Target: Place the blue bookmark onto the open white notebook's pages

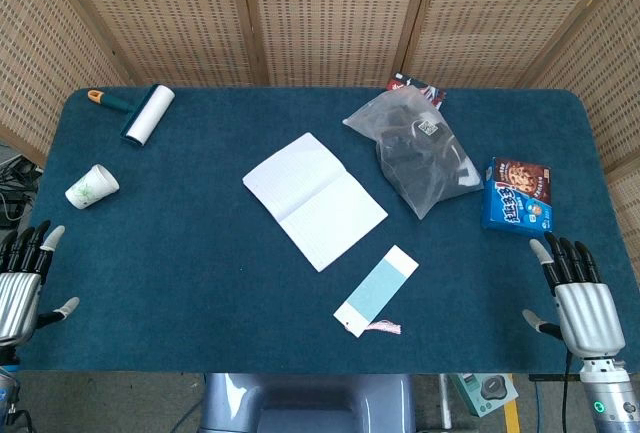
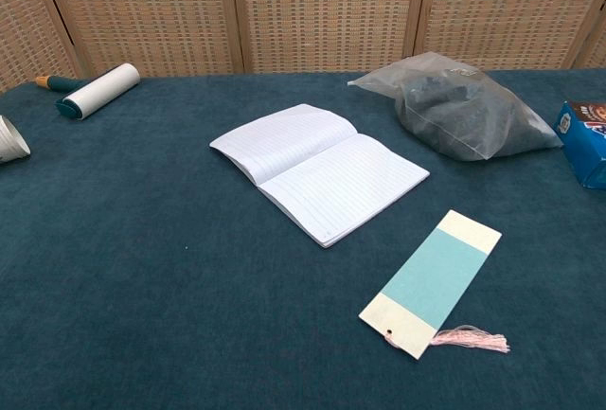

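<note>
On a table [image 1: 200, 293] covered in dark teal, felt-like cloth, an open white notebook [image 1: 314, 200] lies flat near the middle, its two ruled pages spread like a slanted rectangle, with the spine crease running from upper right to lower left in the head view. Just beside its lower right edge, but apart from it, lies the blue bookmark [image 1: 377, 290], a flat card strip with a pale blue middle band and cream ends. Its long axis runs diagonally, roughly parallel to the notebook's spine, one end pointing up and right toward the far right of the table, the other pointing down and left toward the near edge. A thin pink tassel [image 1: 385, 328] trails sideways from the near end. Behind the notebook to the right sits a crinkled clear plastic bag [image 1: 418, 148], and further right a glossy blue cookie box [image 1: 518, 194]. At the far left are a lint roller [image 1: 146, 115] with a white roll and teal handle, and a paper cup [image 1: 91, 186] lying on its side. The left robot hand [image 1: 22, 278] rests at the near left edge, fingers apart, holding nothing. The right robot hand [image 1: 577, 293] sits at the near right edge, fingers straight and spread, likewise empty.
</note>
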Motion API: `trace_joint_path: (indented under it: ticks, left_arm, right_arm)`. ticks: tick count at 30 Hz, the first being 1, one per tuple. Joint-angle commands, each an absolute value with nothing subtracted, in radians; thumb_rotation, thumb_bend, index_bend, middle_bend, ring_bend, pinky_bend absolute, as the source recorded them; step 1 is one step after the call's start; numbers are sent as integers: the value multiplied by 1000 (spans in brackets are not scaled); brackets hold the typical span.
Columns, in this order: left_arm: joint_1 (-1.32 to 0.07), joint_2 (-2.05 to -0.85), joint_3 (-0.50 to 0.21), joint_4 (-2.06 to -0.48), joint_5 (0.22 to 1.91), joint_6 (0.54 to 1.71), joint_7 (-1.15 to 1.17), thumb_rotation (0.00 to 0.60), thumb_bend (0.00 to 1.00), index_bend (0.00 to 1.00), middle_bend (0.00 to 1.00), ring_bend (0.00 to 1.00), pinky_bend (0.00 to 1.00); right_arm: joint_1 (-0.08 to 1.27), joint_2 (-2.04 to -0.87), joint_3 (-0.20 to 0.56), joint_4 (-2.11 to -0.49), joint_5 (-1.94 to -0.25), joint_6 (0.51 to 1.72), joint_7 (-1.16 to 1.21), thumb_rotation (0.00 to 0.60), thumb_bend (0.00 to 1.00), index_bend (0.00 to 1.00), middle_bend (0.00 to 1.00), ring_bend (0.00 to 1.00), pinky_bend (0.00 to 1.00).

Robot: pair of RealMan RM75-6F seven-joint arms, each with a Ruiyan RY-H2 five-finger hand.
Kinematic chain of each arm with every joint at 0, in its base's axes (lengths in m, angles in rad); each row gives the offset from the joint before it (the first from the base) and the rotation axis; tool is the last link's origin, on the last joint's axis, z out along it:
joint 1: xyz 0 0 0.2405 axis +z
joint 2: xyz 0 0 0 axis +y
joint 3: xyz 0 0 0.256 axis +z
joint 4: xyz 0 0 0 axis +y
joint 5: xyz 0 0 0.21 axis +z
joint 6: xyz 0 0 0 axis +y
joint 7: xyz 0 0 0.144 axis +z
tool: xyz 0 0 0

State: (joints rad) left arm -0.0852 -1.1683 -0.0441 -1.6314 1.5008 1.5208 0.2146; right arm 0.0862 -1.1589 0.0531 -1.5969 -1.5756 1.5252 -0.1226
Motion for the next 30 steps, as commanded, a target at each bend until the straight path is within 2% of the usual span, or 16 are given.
trace_joint_path:
  ticks: [1,14,30]
  left_arm:
    - [-85,-1167,-43,-1633,1501,1520,216,600,0,0,0,0,0]
    - [-87,-1157,-38,-1643,1513,1516,208,600,0,0,0,0,0]
    - [-84,-1150,-41,-1645,1499,1512,210,600,0,0,0,0,0]
  right_arm:
    - [86,-1158,52,-1597,-1575,1523,-120,600,197,0,0,0,0]
    - [90,-1167,50,-1581,-1596,1531,-97,600,196,3,0,0,0]
    - [132,-1181,18,-1552,-1687,1499,-55,600,195,180,0,0,14]
